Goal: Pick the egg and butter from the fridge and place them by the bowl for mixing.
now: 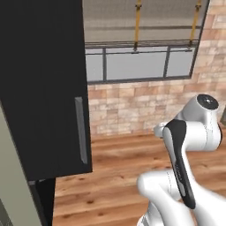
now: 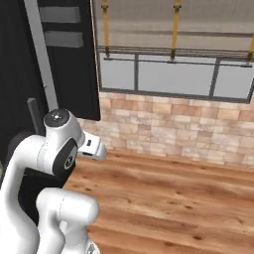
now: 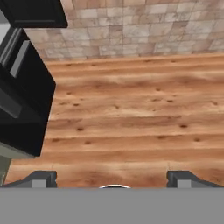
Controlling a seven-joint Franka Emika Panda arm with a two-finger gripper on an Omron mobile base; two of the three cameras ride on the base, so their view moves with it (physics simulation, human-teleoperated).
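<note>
While arm folds low over base, fridge (image 1: 44,88) stands tall and black at left, door open, grey vertical handle (image 1: 80,130) on its front edge; in hand view same fridge (image 3: 24,87) sits at left edge, well apart from fingers. Wooden floor (image 3: 131,113) spreads beyond, brick wall (image 2: 173,134) and window (image 2: 168,74) behind. Gripper (image 3: 113,177) points down at bare floor, fingertips (image 3: 41,178) spread wide apart, nothing between them.

One fridge (image 1: 44,88) (black), one window (image 1: 141,39).
</note>
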